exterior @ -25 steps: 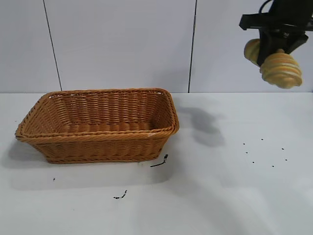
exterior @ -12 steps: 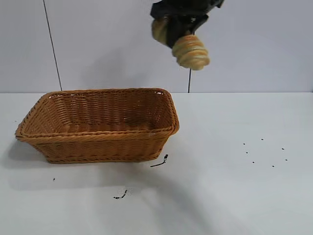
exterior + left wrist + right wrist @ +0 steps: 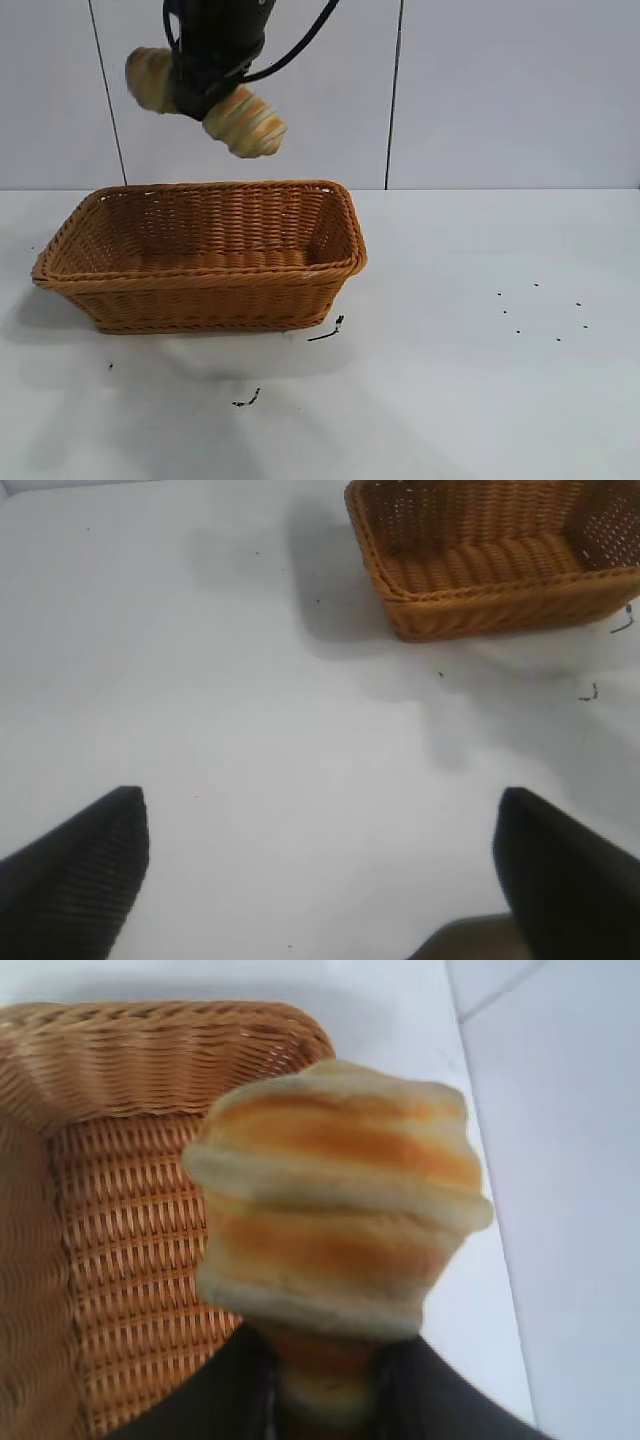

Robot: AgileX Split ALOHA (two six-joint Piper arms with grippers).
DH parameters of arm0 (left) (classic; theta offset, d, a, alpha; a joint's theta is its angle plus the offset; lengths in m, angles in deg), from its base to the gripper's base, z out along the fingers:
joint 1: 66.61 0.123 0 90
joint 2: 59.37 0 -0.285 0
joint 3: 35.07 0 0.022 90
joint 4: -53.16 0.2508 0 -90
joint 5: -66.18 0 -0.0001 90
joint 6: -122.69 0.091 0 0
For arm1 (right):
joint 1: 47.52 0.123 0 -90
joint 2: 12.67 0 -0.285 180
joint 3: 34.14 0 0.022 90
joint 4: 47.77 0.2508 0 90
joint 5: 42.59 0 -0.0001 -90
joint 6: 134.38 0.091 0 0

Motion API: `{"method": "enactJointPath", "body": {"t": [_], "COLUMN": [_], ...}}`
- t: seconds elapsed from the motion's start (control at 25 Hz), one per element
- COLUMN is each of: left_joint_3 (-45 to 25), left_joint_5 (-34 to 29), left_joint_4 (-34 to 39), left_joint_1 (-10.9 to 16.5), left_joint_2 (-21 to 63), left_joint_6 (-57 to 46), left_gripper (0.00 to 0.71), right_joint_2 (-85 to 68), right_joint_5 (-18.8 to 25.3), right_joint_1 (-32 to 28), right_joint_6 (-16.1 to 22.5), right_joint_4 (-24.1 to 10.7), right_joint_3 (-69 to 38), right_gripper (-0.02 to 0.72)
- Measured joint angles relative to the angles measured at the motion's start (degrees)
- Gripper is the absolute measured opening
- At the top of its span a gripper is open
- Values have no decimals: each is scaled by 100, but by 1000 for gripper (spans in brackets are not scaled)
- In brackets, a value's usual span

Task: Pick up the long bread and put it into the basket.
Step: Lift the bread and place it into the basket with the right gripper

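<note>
Gripping the long bread (image 3: 243, 120) across its middle in my right gripper (image 3: 205, 88) — both ends jut past my fingers | loaf held in the air above the basket (image 3: 340, 262), clear of its rim | my left gripper (image 3: 320, 865) spread wide over the white table (image 3: 230, 730) — basket well beyond its fingertips

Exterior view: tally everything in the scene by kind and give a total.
Long bread: 1, held in the right claw above the basket
Basket: 1
Table: 1
Claws: 1, the right claw
Total: 4
</note>
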State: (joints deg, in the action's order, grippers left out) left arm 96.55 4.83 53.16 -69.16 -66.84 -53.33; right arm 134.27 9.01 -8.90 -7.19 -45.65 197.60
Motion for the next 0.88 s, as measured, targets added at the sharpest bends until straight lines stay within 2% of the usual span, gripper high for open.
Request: {"method": "enactJointPath", "body": {"t": [0.16,0.28,0.36,0.4,0.48,0.64,0.8,0.88], "left_joint_3": [0,0,0,0,0,0,0,0], "left_joint_5": [0,0,0,0,0,0,0,0], "left_joint_4": [0,0,0,0,0,0,0,0], "left_joint_1": [0,0,0,0,0,0,0,0], "left_joint_2": [0,0,0,0,0,0,0,0], "left_joint_6": [0,0,0,0,0,0,0,0], "left_gripper": [696,696,696,696,696,696,696,696], "right_joint_2": [305,433,454,454,454,448,294,121], "right_joint_5": [-198,-276,-315,-331,-339,-350,-349,-301], "right_joint_1": [0,-15,-12,-12,-12,-17,-51,-114], "right_joint_6": [-17,-17,-17,-17,-17,-17,257,670], "right_joint_4": [55,219,294,321,342,342,367,380], "right_joint_3": [0,0,0,0,0,0,0,0], "right_gripper": [135,135,156,189,302,615,683,688]}}
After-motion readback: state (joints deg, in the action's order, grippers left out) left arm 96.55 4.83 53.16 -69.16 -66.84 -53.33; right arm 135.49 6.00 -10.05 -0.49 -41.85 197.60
